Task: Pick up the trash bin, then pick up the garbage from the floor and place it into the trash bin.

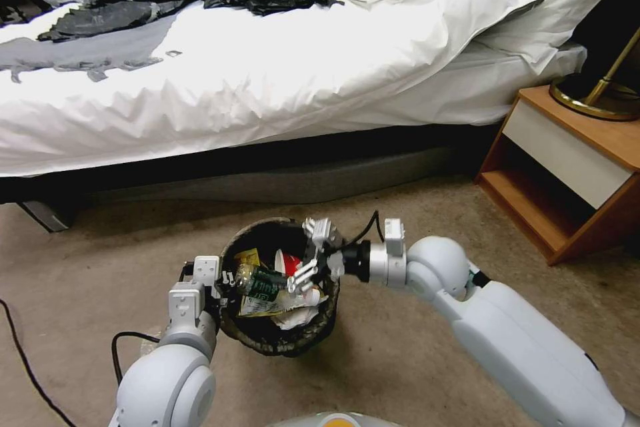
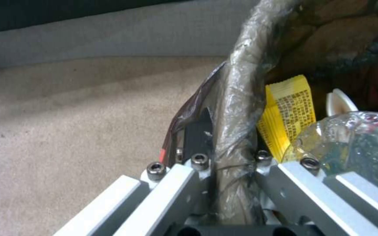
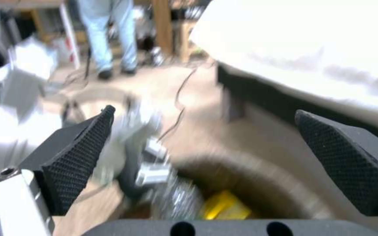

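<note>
Now — left end effector (image 2: 224, 164) clamps trash bin (image 1: 267, 340) rim | right end effector (image 1: 313, 253) wide (over garbage (image 1: 280, 293))

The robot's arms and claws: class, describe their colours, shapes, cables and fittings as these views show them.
Both arms have smooth, rounded white shells with ball-like joints. The right arm narrows to a black wrist collar trailing a thin black cable. The right claw is a silver metal frame; its fingers carry black, diamond-textured wedge pads. The left claw has pale grey metal bars fastened with dark hex screws.
</note>
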